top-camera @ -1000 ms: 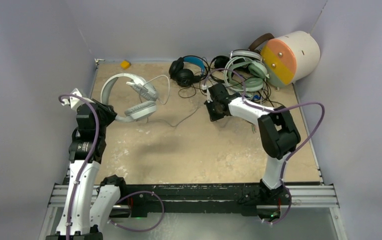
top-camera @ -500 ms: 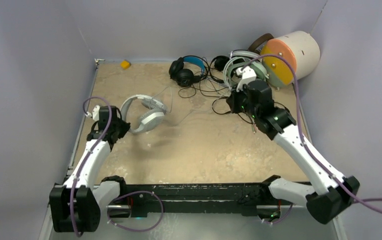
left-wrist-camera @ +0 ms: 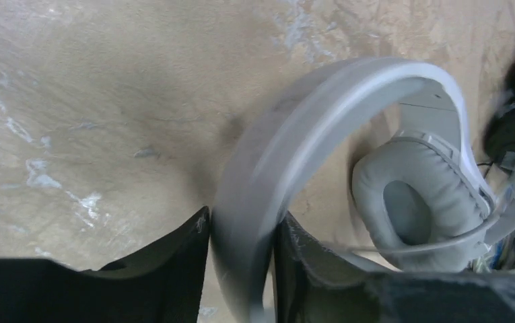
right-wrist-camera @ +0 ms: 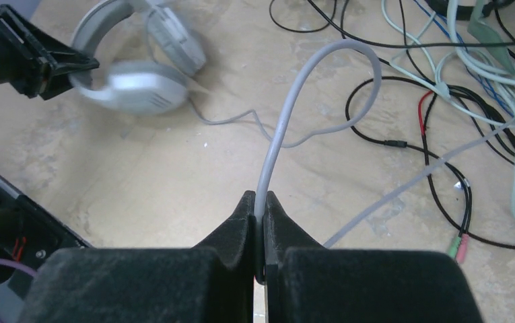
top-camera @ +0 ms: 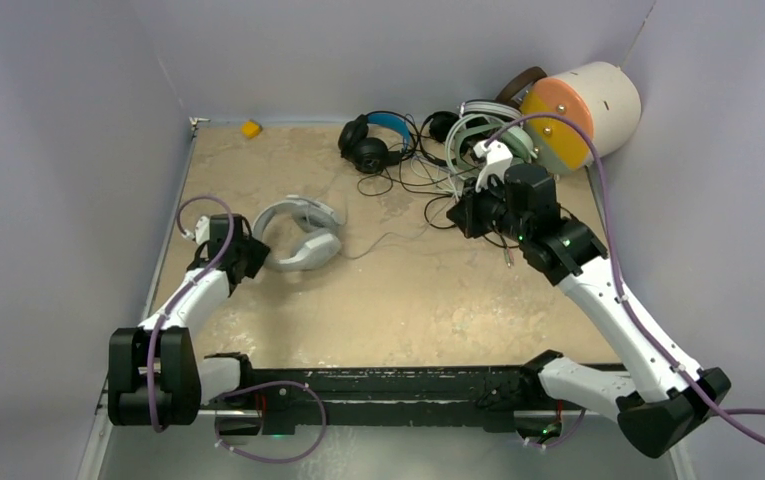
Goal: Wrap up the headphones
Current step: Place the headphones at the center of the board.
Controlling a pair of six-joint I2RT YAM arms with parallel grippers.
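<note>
Lying in the left half of the table (top-camera: 408,310), about midway between its near and far edges, the white-grey headset (top-camera: 298,235) has the crown of its headband turned toward the left edge. Its two ear cups face the right edge, so its long axis runs roughly parallel to the near edge.

The band is a broad, smooth, pale grey arch. The cups are padded ovals in the same grey with a hollow centre, and in the left wrist view a thin boom curves beside one cup.

The left gripper (top-camera: 248,255) sits at the crown with its jaws narrow on either side of the band, which fills the gap between them. The band is blurred there, and I cannot tell whether the jaws pinch it or only flank it.

A grey cable (right-wrist-camera: 308,81) leaves the headset and trails across the table toward the right. There it rises in a loop and comes down into the right gripper (right-wrist-camera: 259,202), whose jaws are closed tight on it.

That gripper hangs over the right half of the table, just short of a tangle of thin cords. Toward the far right corner, beyond the cords, lies the mint-green headset, and near the middle of the far edge the black headset with a blue headband (top-camera: 373,140).
</note>
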